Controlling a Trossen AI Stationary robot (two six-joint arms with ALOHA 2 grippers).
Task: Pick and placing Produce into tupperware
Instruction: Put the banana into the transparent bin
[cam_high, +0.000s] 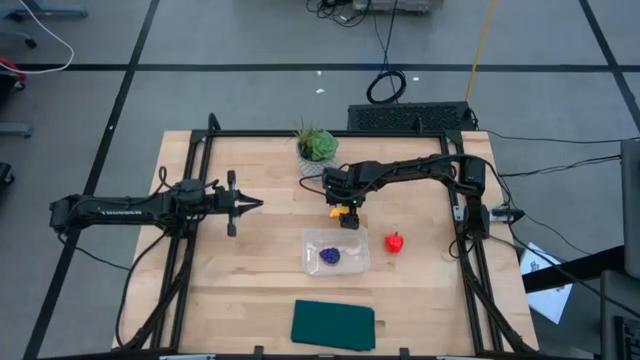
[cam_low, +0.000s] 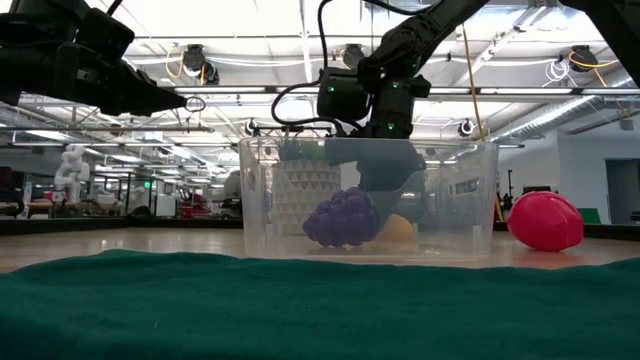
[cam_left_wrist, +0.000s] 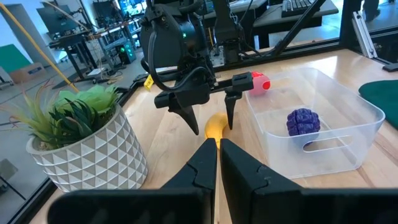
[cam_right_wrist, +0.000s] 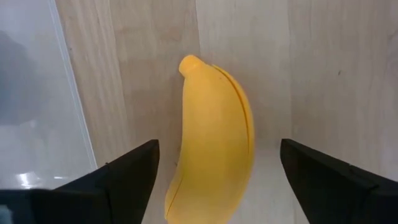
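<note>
Your right tool (cam_high: 347, 213) hangs over the yellow toy banana (cam_right_wrist: 211, 143), fingers spread wide, 1 finger on each side of the fruit and neither touching it. The banana lies flat on the wooden desk (cam_high: 250, 290), just beside the far wall of the clear tupperware (cam_high: 337, 251); in the left wrist view you see it peeking out between the 2 dark fingertips (cam_left_wrist: 186, 115).

Inside the tupperware sits 1 piece only: the dark purple bumpy fruit (cam_high: 330, 257), resting on the container floor. The red fruit with green top (cam_high: 396, 242) lies on the desk outside the tupperware, near its right-hand side and apart from it.

Your left tool (cam_high: 250, 204) is held out over the left half of the desk, well apart from the produce, its 2 fingers pressed together with nothing between them.

Further out you have a green potted plant in a white patterned pot (cam_high: 317, 148) at the far edge of the desk, near the right arm, and a dark green cloth (cam_high: 333, 325) at the near edge.
</note>
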